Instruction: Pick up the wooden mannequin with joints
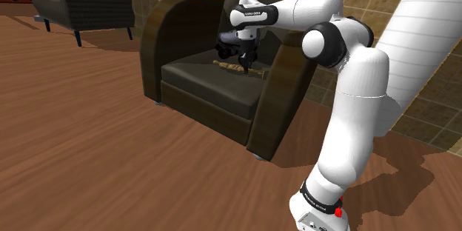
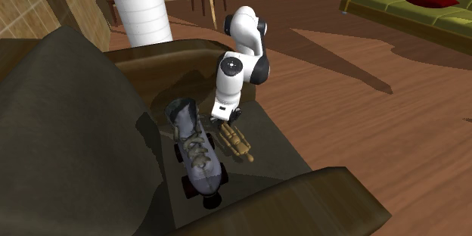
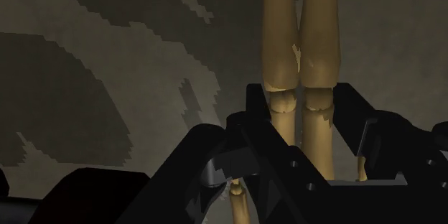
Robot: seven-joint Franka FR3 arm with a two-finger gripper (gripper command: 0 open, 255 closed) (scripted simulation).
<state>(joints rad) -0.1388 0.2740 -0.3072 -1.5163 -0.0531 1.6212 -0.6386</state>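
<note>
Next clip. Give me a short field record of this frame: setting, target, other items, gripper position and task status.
setting: dark armchair on a wooden floor
target: wooden mannequin, lying flat on the seat cushion
other item: grey roller skate, on the same seat beside the mannequin
gripper position: gripper lowered onto the mannequin; in the wrist view the mannequin's legs run out from between its black parts
grasp: cannot tell
status: mannequin lies on the seat, not yet lifted
</note>
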